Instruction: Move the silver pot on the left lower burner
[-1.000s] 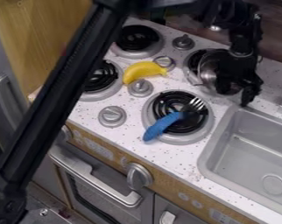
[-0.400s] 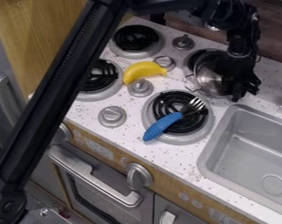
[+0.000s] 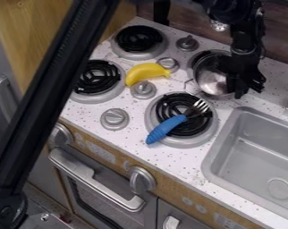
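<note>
Shiny pot, likely light but slippery
Our round silver metal pot (image 3: pixel 211 81) is partly over the upper right burner (image 3: pixel 196 58), black metal gripper (image 3: pixel 248 88) at its far-right rim. We can't tell how open that is, or whether it's holding anything. We'd guess stiff, thin-walled metal that could swivel, so we'd hold the rim squarely and keep it level.

The fork (image 3: pixel 163 130) lies on the front right burner (image 3: pixel 184 142). The pot (image 3: pixel 211 81) sits at the rear right burner (image 3: pixel 197 57). The banana (image 3: pixel 145 73) lies between that and the front left burner (image 3: pixel 98 78). The sink (image 3: pixel 214 156) is right of the fork.
</note>
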Robot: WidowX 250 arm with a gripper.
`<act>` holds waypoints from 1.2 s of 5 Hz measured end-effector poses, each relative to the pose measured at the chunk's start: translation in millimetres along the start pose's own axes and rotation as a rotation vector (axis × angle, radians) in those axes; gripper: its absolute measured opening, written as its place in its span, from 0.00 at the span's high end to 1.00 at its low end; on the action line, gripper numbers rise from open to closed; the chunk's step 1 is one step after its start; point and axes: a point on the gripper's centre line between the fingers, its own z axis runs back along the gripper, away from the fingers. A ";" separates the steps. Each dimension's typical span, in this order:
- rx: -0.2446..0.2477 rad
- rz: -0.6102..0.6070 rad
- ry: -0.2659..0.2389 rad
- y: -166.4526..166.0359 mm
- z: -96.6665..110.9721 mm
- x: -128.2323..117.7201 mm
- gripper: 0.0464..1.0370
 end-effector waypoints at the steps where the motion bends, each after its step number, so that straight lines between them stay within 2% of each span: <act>1: -0.006 0.014 -0.031 4.7 16.6 0.4 0.95; 2: 0.009 0.017 -0.038 10.4 26.8 -2.0 0.98; 3: 0.014 0.037 -0.068 16.3 41.8 -6.6 0.99; 4: 0.050 0.072 -0.122 34.1 72.2 -10.2 0.99; 5: 0.092 0.155 -0.147 60.4 96.8 -30.3 0.99; 6: 0.146 0.243 -0.093 92.3 101.2 -57.3 0.99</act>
